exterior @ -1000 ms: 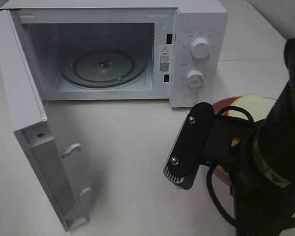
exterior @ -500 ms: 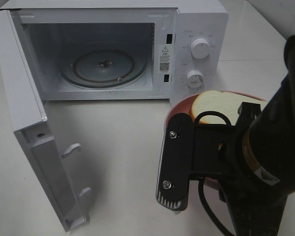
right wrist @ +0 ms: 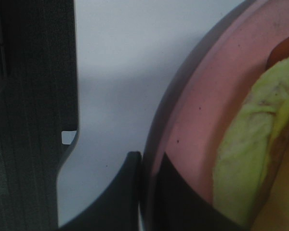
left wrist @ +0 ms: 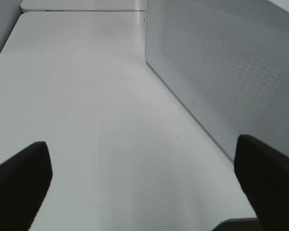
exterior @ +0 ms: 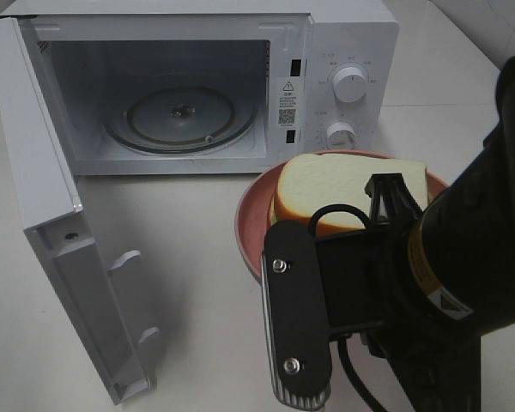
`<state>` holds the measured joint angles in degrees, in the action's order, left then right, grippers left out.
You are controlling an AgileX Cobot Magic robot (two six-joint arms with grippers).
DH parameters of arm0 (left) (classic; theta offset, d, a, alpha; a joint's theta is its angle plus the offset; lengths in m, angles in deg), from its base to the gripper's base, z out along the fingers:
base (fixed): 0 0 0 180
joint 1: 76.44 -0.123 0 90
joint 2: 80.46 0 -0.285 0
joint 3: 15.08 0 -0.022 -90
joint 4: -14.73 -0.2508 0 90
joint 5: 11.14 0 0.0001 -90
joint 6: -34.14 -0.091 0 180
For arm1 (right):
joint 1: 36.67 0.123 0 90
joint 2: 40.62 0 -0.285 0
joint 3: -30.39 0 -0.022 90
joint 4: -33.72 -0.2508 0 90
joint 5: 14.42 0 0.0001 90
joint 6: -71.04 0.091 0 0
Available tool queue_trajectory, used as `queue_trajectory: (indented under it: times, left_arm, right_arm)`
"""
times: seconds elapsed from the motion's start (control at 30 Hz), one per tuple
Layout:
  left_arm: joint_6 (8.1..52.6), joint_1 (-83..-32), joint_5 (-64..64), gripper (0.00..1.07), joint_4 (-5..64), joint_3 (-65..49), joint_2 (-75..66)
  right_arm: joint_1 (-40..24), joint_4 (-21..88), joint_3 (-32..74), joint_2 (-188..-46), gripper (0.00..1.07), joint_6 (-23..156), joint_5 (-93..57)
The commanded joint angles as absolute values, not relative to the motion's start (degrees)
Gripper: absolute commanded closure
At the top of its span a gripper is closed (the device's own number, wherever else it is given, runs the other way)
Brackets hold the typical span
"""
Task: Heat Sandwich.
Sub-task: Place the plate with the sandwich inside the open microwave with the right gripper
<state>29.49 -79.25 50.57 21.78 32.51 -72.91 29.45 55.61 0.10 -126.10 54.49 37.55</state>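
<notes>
While the microwave [exterior: 343, 34] stands with its door [exterior: 43, 197] swung wide at the left of the frame and the glass turntable [exterior: 180, 116] bare, the sandwich [exterior: 348, 189] is not yet inside. It sits on the pink plate [exterior: 253, 219] right of centre in the high view, just below the control knobs [exterior: 350, 84] and in front of the oven. The right gripper [right wrist: 151, 192] is pinched tight on the plate's rim, one finger inside it and one outside. The left gripper [left wrist: 144, 178] holds nothing, its jaws spread wide over the table [left wrist: 86, 96] beside a white perforated panel [left wrist: 231, 72]. So the door is open and the plate is gripped. What's left, I'd judge, is carrying it in, letting go, shutting the door and setting the dial. The sandwich lies flat, broad face up. It's nearly square, so it has no real long axis. Its tan crust edge faces the lower left of the frame, and its lower right part is hidden behind the arm [exterior: 463, 257].
</notes>
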Motion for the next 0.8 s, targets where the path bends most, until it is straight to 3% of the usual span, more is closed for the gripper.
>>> queue_trajectory:
  times: [0.03,0.3,0.8]
  left_arm:
    - [29.8,-79.5,50.0,0.09,22.1,32.6,-74.0]
    - [29.8,-79.5,50.0,0.09,22.1,32.6,-74.0]
    - [29.8,-79.5,50.0,0.09,22.1,32.6,-74.0]
  right_arm:
    - [29.8,57.0,0.2,-125.8,1.04,49.7,35.5]
    - [29.8,57.0,0.2,-125.8,1.04,40.7,32.9]
    - [29.7,56.8,0.2,-125.8,1.07,39.4,32.6]
